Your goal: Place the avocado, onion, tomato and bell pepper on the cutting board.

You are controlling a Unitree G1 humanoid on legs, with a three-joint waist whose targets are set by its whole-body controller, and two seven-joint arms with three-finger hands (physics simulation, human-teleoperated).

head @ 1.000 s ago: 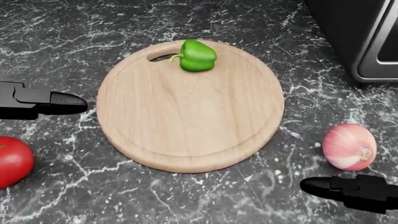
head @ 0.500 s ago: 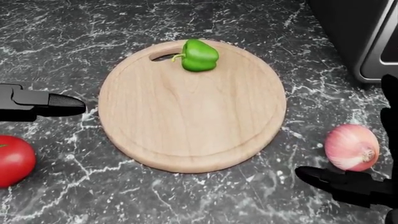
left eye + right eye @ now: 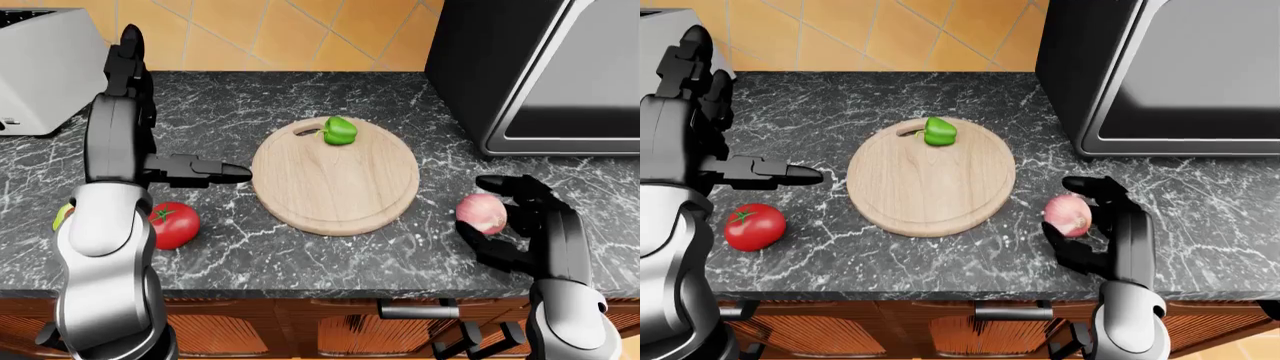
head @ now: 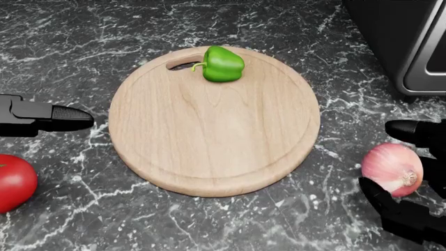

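Pink-skinned and papery, the onion [image 4: 391,169] now sits between the spread fingers of the right hand [image 3: 520,225] — 1 second ago that hand lay low at the bottom right of the head view with only a fingertip showing below the onion, and half a second ago it had begun to rise around it. Its fingers [image 4: 411,130] now stand above and below the bulb, near or touching it, but they have not closed round it; the onion rests on the dark marble counter [image 4: 69,47], just beside the cutting board [image 4: 209,125] and off its right edge.

That puts the hand at the brink of a grasp, I judge, with the squeeze and lift not yet made.

On the board only the bell pepper [image 4: 223,64] lies, near the handle slot at the top. The tomato [image 3: 174,224] waits on the counter to the left, well apart from the board, and a sliver of green by the left arm may be the avocado [image 3: 63,216] — mostly hidden.

The left hand [image 4: 52,118] has barely shifted, fingers extended flat and holding nothing, pointing at the board's left rim. So 1 of 4 is placed.
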